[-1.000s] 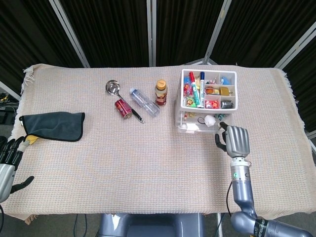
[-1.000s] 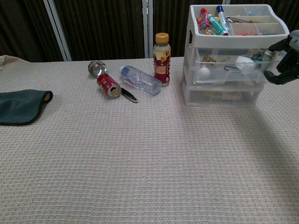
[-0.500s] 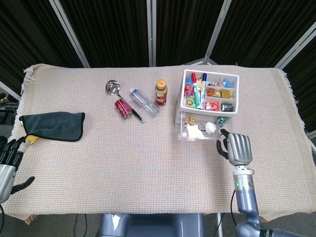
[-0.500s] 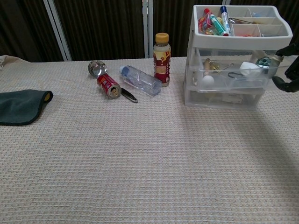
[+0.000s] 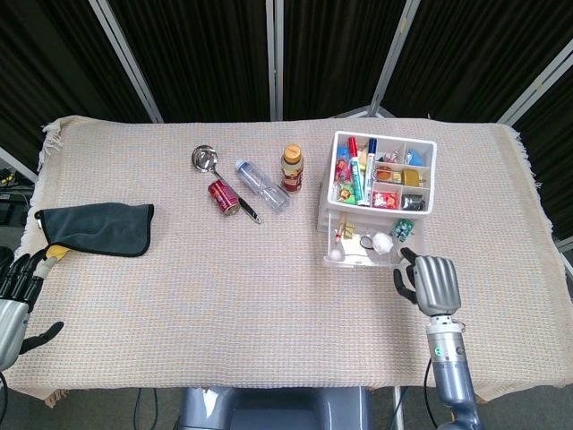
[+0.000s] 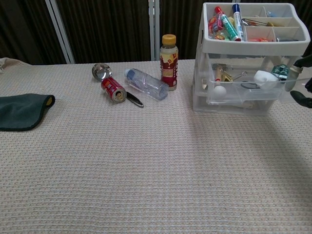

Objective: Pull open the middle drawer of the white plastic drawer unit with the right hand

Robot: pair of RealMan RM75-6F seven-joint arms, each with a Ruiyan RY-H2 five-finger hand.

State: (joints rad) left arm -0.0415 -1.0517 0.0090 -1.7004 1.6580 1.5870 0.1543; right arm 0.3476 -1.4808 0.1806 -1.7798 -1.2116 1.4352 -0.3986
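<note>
The white plastic drawer unit (image 5: 431,176) (image 6: 253,45) stands at the back right, its top tray full of pens and small items. Its clear middle drawer (image 5: 363,261) (image 6: 243,96) sticks out toward the table front and holds a white ball, clips and a teal item. My right hand (image 5: 428,284) (image 6: 303,83) is at the drawer's front right corner, fingers curled around its edge. In the chest view the frame edge cuts most of that hand off. My left hand (image 5: 13,300) hovers off the front left corner, fingers apart and holding nothing.
A dark grey cloth (image 5: 97,227) (image 6: 19,111) lies at the left. A ladle (image 5: 206,159), a red can (image 5: 223,197), a lying water bottle (image 5: 261,184) and an upright brown bottle (image 5: 292,168) sit left of the unit. The table's right edge is well away from my right hand.
My right hand has drawn back toward the table front and the middle drawer has slid out with it. The unit shifted slightly. The left hand stayed put.
</note>
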